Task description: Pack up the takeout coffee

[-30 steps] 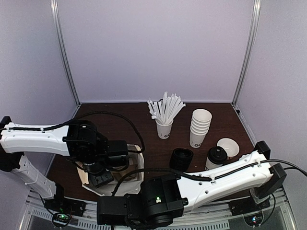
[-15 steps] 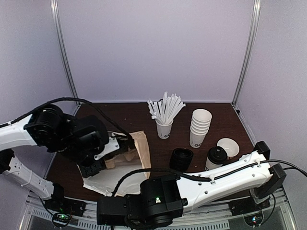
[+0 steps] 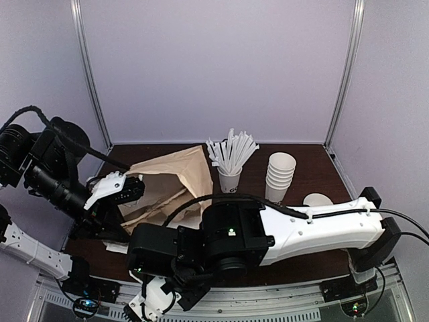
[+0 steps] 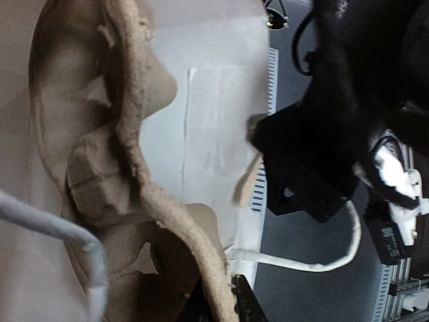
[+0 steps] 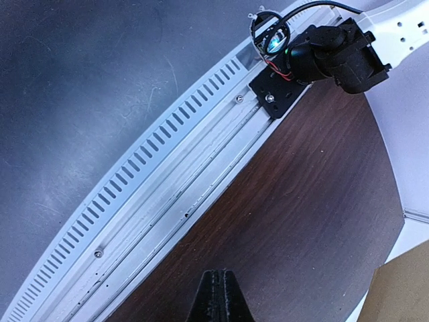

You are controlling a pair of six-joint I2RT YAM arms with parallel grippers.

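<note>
Landmark: the cup of white sticks [image 3: 230, 176], mid-table; every place below is given from it.
Right gripper [image 5: 216, 287]: clenched on nothing, well nearer than the sticks cup, over the table's near edge by the slotted rail [image 5: 154, 181].
Right arm [image 3: 301, 231]: has swung up and across, and now lies just in front of the sticks cup.
Left gripper [image 4: 224, 303]: clamped on a rough tan edge of the pulp cup carrier in the brown paper bag [image 3: 167, 181], near-left of the sticks cup.
Change: a second ago the bag lay flat on the table. Now it is hoisted, with its top just beside the sticks.
Meaning: the bag is probably being stood up for loading, and no cup has been packed yet.
Takeout coffee: a second ago it stood near-right of the sticks cup. Now it is hidden behind the right arm.
Stack of cups [image 3: 280, 174]: just right of the sticks cup, unmoved.
Writing: none legible; the coffee's print is out of sight.
</note>
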